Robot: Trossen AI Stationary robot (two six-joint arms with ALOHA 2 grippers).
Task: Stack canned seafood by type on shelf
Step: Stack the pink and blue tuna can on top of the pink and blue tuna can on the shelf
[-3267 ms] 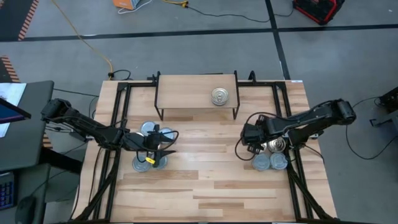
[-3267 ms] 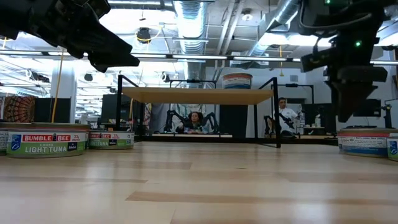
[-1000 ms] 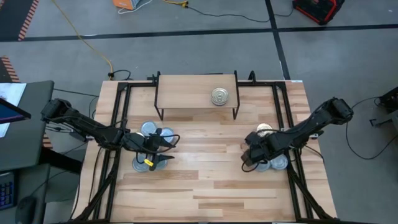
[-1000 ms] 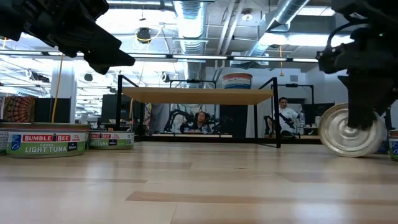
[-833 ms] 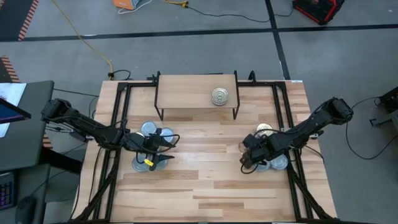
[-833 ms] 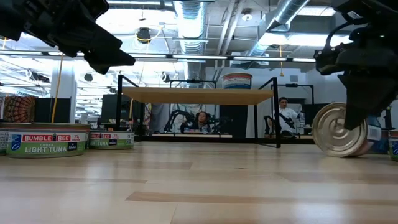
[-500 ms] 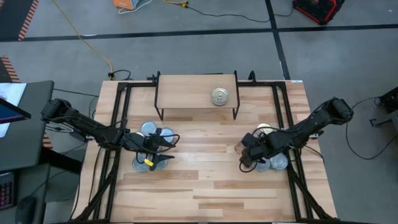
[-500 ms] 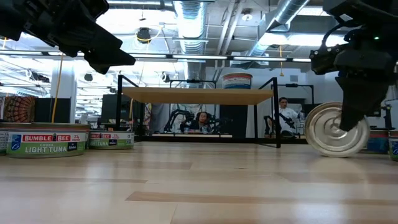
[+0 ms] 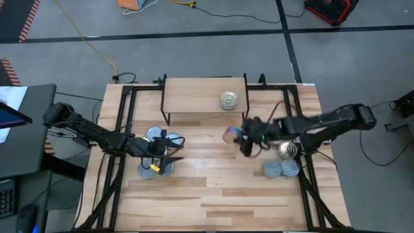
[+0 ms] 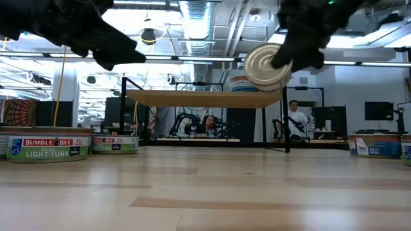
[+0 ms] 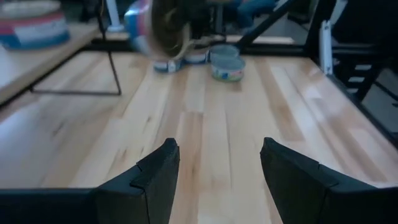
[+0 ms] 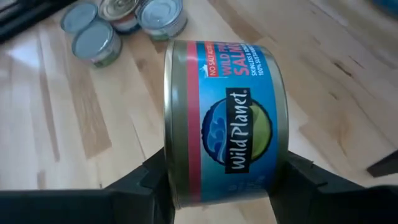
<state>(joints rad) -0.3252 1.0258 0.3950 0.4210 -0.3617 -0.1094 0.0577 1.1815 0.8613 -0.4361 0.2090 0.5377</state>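
Note:
My right gripper [image 9: 238, 137] is shut on a tin [image 12: 225, 118] with a blue Wild Planet label and a red band. It hangs in the air [image 10: 266, 66] just in front of the shelf [image 9: 204, 97], near its right legs. One gold-topped tin [image 9: 228, 99] stands on the shelf top. My left gripper [image 9: 169, 152] hovers open among the tins at the table's left [image 9: 154, 133] and touches none. Four more tins [image 9: 282, 165] stand on their bases at the right. My right gripper pinches the tin between its two fingers [image 12: 152, 180], one on each flat end [image 12: 169, 124], with the label wall facing the wrist camera. The tin is turned on its side, a flat end [image 10: 263, 64] facing the table's near edge. It is lifted clear of the table.
Thin black shelf legs [image 10: 286, 115] stand close to the held tin. Black frame rails [image 9: 123, 129] run along both table sides. Bumble Bee tuna tins [image 10: 48, 144] sit at the left. Bare wood lies in the middle and near the front. People sit in the room beyond.
The right gripper has carried the tin from beside the right group of tins, where it hung on edge close to the table, up and toward the table's left and far side. It is now near the shelf, at shelf-top height. The left arm has kept still.

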